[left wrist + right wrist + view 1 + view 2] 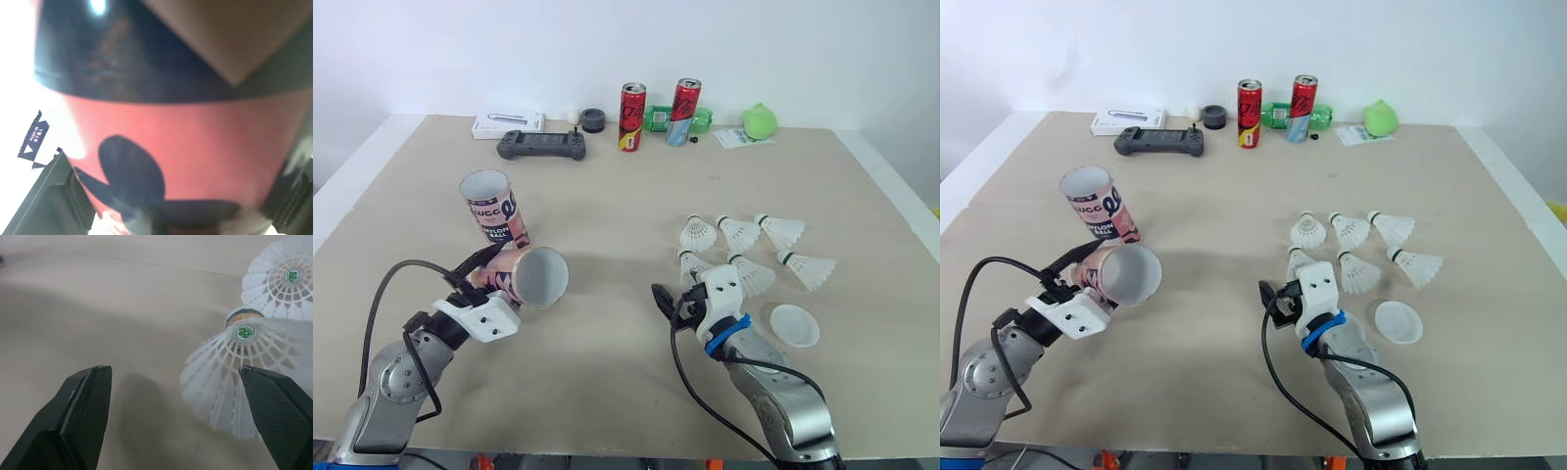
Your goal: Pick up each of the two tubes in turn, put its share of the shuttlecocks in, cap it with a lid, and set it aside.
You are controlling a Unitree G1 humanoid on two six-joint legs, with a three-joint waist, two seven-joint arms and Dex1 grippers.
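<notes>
The pink-and-black tube [533, 277] is off the counter [607, 196], gripped in the left pincer [494, 269], whose black fingers clamp its printed wall. It lies nearly level, with its open mouth turned toward the robot's right and slightly toward the camera. The mouth looks empty as far as the inside can be seen. In the left wrist view the pink wall and a black printed shape sit right between the two fingers.

Just behind this held tube is the second tube [494, 211], mouth up and leaning a little. Its lower end is hidden by the held one, so I cannot tell whether the two touch.

Well to the right of the held tube, six white shuttlecocks [751, 274] lie on the counter in two loose rows of three. The right pincer [173, 372] hovers low over the counter between the held tube and the shuttlecocks. Its fingers are spread wide, with nothing between them. The nearest shuttlecock [234, 362] lies just beside one fingertip. A white lid [794, 324] rests flat in front of the shuttlecocks, on the side near the camera.

Far behind the held tube, along the counter's back edge, are:
- a white box [509, 124]
- a dark game controller [542, 146]
- a small black round thing [593, 119]
- two red cans [632, 117]
- a green bottle [656, 119] lying behind the cans
- a green rounded thing [760, 120]
</notes>
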